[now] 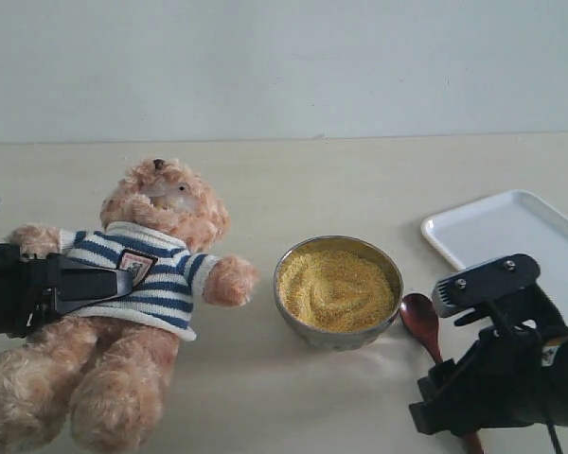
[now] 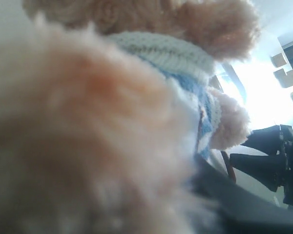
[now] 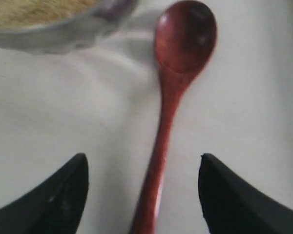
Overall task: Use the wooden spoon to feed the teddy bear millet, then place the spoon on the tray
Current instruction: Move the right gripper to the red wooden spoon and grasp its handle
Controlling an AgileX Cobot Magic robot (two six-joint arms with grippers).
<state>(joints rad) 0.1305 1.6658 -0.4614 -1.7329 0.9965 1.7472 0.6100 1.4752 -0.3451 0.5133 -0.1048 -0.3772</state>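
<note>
two black grippers are at the cream table (image 1: 303, 184). the left gripper (image 1: 102, 282) reaches in from the left edge and, as far as the blurred close view lets me judge, is clamped on the side of the teddy bear (image 1: 166, 251), one finger lying across the front of its striped shirt. the teddy bear leans back at the left, head far, legs near, one paw out toward the metal bowl (image 1: 333, 337). that bowl sits mid-table, heaped with millet (image 1: 336, 284). the wooden spoon (image 3: 184, 41) lies flat on the table just right of the bowl, round end far, handle running near. the right gripper (image 3: 141, 163) hangs low over the handle with its jaws spread wide, one finger on each side, neither touching the wood. the tray (image 1: 511, 227) lies far right, apart from the spoon
</note>
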